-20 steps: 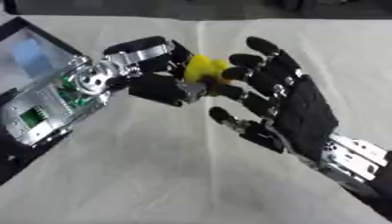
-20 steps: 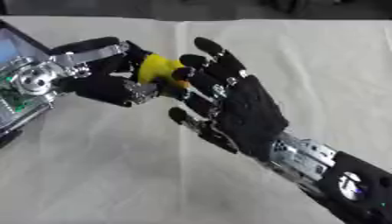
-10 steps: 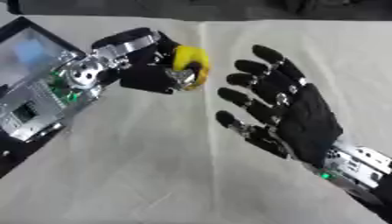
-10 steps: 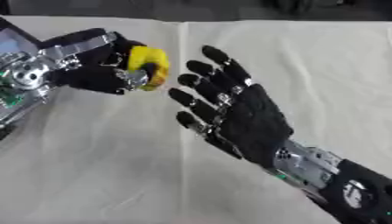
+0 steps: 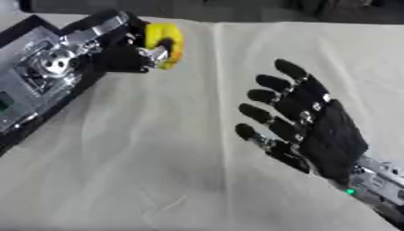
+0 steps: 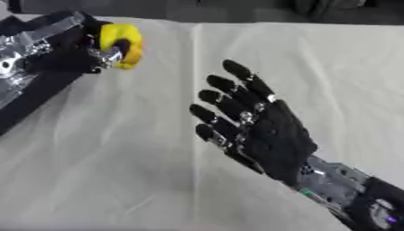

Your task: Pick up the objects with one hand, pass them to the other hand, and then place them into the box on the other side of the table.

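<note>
White cloth covers the worktop (image 5: 158, 171); at upper left my left robot hand (image 5: 130, 47) is curled round the yellow thing (image 5: 164, 39); my right robot hand (image 5: 304, 122), fingers spread and empty, sits mid-right; I should carry it level and only let go over the box.

A pale cloth (image 5: 158, 171) covers the table — creased, with a long fold running from its far edge toward the near side. Beyond the cloth's far edge lies a dark strip (image 6: 236, 11), with dim, blurred shapes at its right end — too unclear to identify.
</note>
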`<act>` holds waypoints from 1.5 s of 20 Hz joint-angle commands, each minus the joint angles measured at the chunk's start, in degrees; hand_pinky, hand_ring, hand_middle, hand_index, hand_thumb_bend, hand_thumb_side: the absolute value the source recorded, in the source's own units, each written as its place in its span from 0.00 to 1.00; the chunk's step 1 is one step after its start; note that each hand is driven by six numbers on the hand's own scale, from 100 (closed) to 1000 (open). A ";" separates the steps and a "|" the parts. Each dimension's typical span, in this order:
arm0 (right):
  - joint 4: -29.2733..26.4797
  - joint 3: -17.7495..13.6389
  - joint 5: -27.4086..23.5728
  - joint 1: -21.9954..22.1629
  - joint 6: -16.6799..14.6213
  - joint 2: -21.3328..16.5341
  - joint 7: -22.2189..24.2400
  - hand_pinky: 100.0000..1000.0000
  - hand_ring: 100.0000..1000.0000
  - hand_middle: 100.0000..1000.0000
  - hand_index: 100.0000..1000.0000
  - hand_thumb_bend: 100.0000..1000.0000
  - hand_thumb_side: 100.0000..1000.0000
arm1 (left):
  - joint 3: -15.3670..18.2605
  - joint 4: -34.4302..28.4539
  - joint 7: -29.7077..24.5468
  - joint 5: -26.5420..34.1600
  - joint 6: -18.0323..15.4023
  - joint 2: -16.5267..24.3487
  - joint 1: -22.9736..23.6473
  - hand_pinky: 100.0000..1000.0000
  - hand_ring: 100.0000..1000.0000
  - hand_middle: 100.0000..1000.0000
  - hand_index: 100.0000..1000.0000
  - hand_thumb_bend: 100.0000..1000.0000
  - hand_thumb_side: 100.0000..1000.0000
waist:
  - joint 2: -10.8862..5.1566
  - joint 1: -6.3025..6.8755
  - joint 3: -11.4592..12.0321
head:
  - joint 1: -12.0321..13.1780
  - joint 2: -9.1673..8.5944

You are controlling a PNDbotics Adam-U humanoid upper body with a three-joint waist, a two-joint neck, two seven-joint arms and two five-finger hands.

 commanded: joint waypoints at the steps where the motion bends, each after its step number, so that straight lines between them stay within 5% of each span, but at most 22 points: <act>1: -1.18 -1.53 0.12 0.30 0.68 -2.16 -0.48 0.84 0.69 0.58 0.65 0.51 0.00 | 3.00 0.04 1.63 0.20 -0.89 3.89 0.11 0.81 1.00 0.07 0.28 0.00 0.34 | -1.62 0.01 -0.05 | 1.81 -0.80; 15: -1.18 -4.07 -1.33 2.37 2.87 -3.05 -1.24 0.84 0.69 0.58 0.65 0.50 0.00 | 10.48 6.05 6.44 -1.55 -3.31 10.36 6.20 0.80 1.00 0.07 0.29 0.00 0.34 | -1.71 -0.65 -0.25 | 8.74 -2.55; 30: -1.18 -6.48 -0.81 6.31 5.81 -3.26 -4.00 0.83 0.68 0.57 0.65 0.49 0.00 | 15.12 19.67 7.09 -11.41 -7.27 8.84 6.89 0.79 1.00 0.10 0.31 0.00 0.26 | -0.97 -1.74 -0.69 | 10.83 -4.19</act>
